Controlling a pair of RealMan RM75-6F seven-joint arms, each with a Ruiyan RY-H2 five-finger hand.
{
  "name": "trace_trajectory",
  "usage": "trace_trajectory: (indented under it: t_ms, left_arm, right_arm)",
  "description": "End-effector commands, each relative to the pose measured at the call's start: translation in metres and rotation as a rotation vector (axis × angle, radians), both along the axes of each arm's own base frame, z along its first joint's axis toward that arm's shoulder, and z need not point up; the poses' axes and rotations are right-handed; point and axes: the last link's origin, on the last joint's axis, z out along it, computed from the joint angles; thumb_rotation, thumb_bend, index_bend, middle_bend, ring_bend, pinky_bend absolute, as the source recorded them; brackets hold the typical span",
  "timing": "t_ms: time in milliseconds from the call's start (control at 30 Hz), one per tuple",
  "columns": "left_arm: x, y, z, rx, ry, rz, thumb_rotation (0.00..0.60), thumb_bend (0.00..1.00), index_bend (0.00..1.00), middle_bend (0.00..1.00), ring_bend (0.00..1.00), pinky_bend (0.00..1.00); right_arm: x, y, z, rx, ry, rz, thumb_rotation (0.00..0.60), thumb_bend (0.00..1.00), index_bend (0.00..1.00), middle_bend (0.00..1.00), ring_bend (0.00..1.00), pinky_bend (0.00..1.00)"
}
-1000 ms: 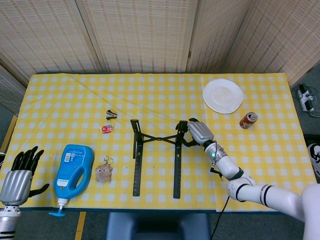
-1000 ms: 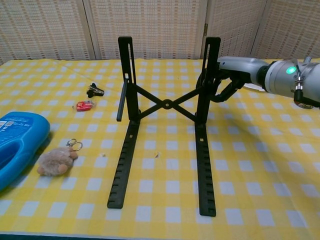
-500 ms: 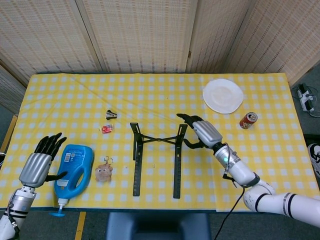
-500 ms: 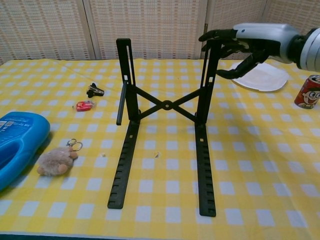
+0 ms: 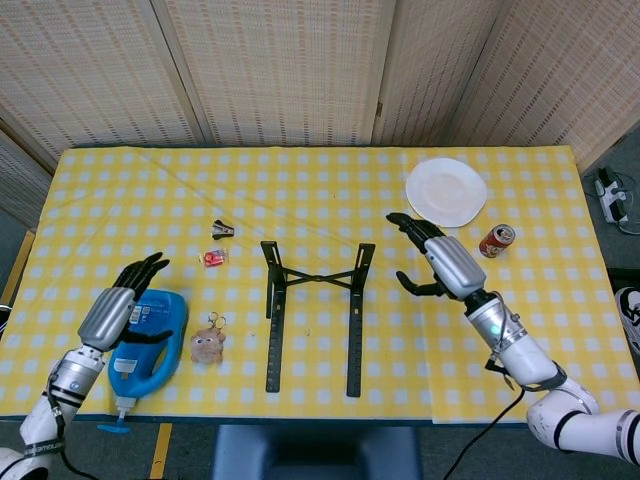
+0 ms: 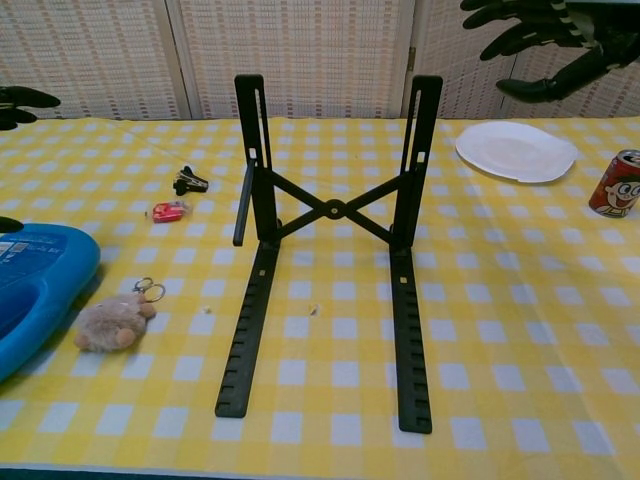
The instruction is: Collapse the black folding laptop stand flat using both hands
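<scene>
From the head view, the black laptop stand [image 5: 312, 310] sits near the middle of the yellow checked table [image 5: 520, 340], toward its front edge. It has two long slotted rails lying flat, two uprights rising at the far end, and thin crossed braces joining them. To the left of the stand lie a small plush keyring [image 5: 207, 345] and a blue bottle [image 5: 147, 335] with a white label whose print is too small to read. Farther back on that side are a small red item [image 5: 213, 258] and a black clip [image 5: 222, 230]. To the right of the stand, farther back, are a white plate [image 5: 446, 191] and a red can [image 5: 496, 240]; its lettering is unreadable. The right hand [image 5: 437, 262] hovers just right of the stand, apart from it, fingers spread and empty. The left hand [image 5: 125, 312] hangs over the bottle with its fingers fanned out, holding nothing.

In the chest view, the stand [image 6: 330, 250] is still raised, its uprights standing tall and a short flap hanging off the left one. The can [image 6: 617, 183], right of the stand, shows a cartoon face. The right hand [image 6: 545, 40] is up above the plate [image 6: 516, 150], fingers wide. Only dark fingertips [image 6: 20, 102] of the left hand show at the frame edge.
</scene>
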Motion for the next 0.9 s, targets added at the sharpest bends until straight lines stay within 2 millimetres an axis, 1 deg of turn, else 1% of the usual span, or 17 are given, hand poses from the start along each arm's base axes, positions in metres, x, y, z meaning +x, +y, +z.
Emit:
trace_trajectory:
  t_ms: [33, 100, 300, 333, 400, 467, 533, 633, 700, 800, 900]
  left_arm:
    - [0.027, 0.036, -0.017, -0.094, -0.121, 0.009, 0.600, 0.09, 0.00, 0.01, 0.05, 0.00]
    - [0.035, 0.046, -0.023, -0.117, -0.141, 0.012, 0.600, 0.09, 0.00, 0.01, 0.04, 0.00]
    - [0.053, 0.068, -0.040, -0.148, -0.186, 0.034, 0.600, 0.09, 0.00, 0.00, 0.04, 0.00]
    - [0.056, 0.070, -0.040, -0.130, -0.212, 0.038, 0.600, 0.09, 0.00, 0.02, 0.07, 0.01]
    - [0.058, 0.070, -0.040, -0.103, -0.247, 0.038, 0.600, 0.09, 0.03, 0.08, 0.14, 0.05]
    - [0.060, 0.066, -0.040, -0.087, -0.279, 0.037, 0.600, 0.09, 0.07, 0.15, 0.19, 0.12]
    - [0.058, 0.053, -0.038, -0.093, -0.326, 0.056, 0.600, 0.09, 0.12, 0.21, 0.23, 0.18]
    - [0.056, 0.037, -0.035, -0.130, -0.376, 0.080, 0.600, 0.09, 0.18, 0.27, 0.30, 0.26]
    - [0.057, 0.026, -0.034, -0.179, -0.419, 0.090, 0.600, 0.09, 0.19, 0.30, 0.34, 0.29]
    - [0.062, 0.014, -0.035, -0.252, -0.480, 0.080, 0.600, 0.09, 0.21, 0.30, 0.34, 0.29]
    - [0.070, 0.010, -0.039, -0.292, -0.513, 0.035, 0.600, 0.09, 0.21, 0.30, 0.34, 0.29]
  right_arm:
    - [-0.004, 0.002, 0.002, -0.002, -0.001, -0.006, 0.600, 0.46, 0.00, 0.08, 0.17, 0.09]
    - [-0.006, 0.003, 0.003, -0.006, -0.001, -0.008, 0.600, 0.46, 0.00, 0.08, 0.17, 0.09]
    - [-0.008, 0.004, 0.009, -0.026, -0.002, -0.009, 0.600, 0.46, 0.00, 0.08, 0.17, 0.09]
    - [-0.009, 0.004, 0.009, -0.028, -0.001, -0.010, 0.600, 0.46, 0.00, 0.08, 0.17, 0.09]
    - [-0.009, 0.005, 0.010, -0.030, -0.001, -0.012, 0.600, 0.46, 0.00, 0.08, 0.17, 0.09]
    - [-0.011, 0.005, 0.011, -0.031, -0.003, -0.017, 0.600, 0.46, 0.00, 0.08, 0.17, 0.09]
    - [-0.013, 0.005, 0.012, -0.034, -0.006, -0.025, 0.600, 0.46, 0.00, 0.08, 0.17, 0.09]
    - [-0.016, 0.005, 0.012, -0.031, -0.003, -0.028, 0.600, 0.46, 0.00, 0.08, 0.17, 0.09]
    - [-0.017, 0.005, 0.012, -0.027, -0.004, -0.030, 0.600, 0.46, 0.00, 0.08, 0.17, 0.09]
    - [-0.017, 0.005, 0.011, -0.024, -0.004, -0.030, 0.600, 0.46, 0.00, 0.08, 0.17, 0.09]
    - [-0.018, 0.006, 0.010, -0.021, -0.004, -0.032, 0.600, 0.46, 0.00, 0.08, 0.17, 0.09]
